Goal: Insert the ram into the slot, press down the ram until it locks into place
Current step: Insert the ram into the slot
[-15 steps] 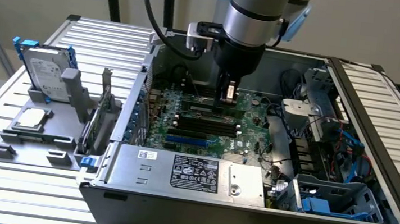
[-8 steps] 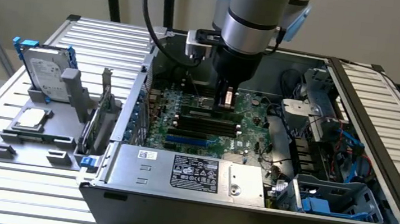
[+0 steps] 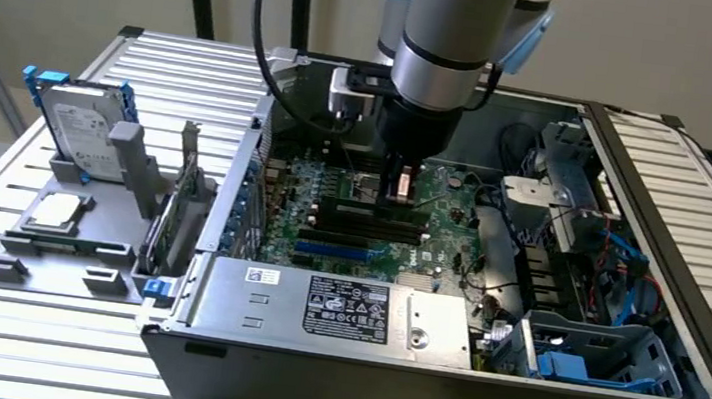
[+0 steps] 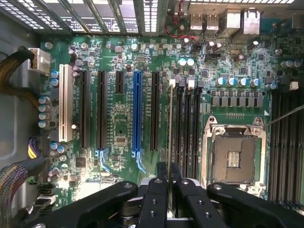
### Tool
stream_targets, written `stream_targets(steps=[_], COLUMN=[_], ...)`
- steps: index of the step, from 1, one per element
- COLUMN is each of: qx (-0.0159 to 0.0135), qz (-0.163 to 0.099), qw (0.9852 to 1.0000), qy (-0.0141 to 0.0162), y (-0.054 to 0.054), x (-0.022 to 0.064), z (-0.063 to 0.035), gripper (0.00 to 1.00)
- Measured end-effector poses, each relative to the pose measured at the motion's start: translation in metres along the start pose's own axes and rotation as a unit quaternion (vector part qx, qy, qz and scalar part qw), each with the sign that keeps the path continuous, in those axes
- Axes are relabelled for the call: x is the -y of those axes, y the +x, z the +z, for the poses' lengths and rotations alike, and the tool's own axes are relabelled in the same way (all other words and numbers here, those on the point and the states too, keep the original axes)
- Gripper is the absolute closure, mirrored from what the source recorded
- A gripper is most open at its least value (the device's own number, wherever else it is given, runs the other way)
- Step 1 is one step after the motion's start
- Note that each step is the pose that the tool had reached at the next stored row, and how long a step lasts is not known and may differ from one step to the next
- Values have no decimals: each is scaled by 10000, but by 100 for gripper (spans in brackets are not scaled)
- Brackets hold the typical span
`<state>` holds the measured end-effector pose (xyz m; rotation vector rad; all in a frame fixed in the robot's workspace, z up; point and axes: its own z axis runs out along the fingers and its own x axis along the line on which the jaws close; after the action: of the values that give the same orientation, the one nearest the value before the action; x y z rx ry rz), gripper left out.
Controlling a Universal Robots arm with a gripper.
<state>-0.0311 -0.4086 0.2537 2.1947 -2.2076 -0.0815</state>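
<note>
In the wrist view my gripper [image 4: 168, 172] is shut on the ram [image 4: 170, 123], which shows edge-on as a thin pale line running away from the fingertips. The ram stands upright over the group of parallel black slots [image 4: 181, 128] with white end clips, lined up with the outermost one on the blue slot's side. I cannot tell whether its lower edge is seated. In the exterior view the gripper [image 3: 397, 192] reaches down into the open computer case, just above the black slots [image 3: 368, 219] on the green motherboard [image 3: 330, 192].
A blue slot [image 4: 137, 111] and long black expansion slots lie beside the ram slots. The square silver CPU socket [image 4: 233, 159] sits on the other side. The grey power supply box [image 3: 331, 307] fills the case front. A hard drive [image 3: 79, 128] stands on the exterior view's left.
</note>
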Motion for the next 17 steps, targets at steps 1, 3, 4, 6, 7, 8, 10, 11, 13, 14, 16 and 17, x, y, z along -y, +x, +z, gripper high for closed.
stream_targets(steps=[1,3,4,6,7,8,10,11,13,14,16,17], qx=[1,0,0,1,2,3,4,5,3,2,2,2], qz=[0,0,0,0,0,-1,-8,-12,-16,-22,-26,-26], qw=[10000,10000,10000,10000,10000,10000,10000,10000,10000,10000,10000,10000], qy=[0,0,0,0,0,0,-1,-2,-5,-9,-11,-11], y=[-3,-11,-16,-28,-37,-46,-60,-62,-62,-62,-62,-62], x=[2,3,4,6,6,7,8,9,9,8,8,8], z=[19,55,73,108,121,130,144,151,159,161,161,161], gripper=[87,87,87,87,87,87,87,87,87,87,87,87])
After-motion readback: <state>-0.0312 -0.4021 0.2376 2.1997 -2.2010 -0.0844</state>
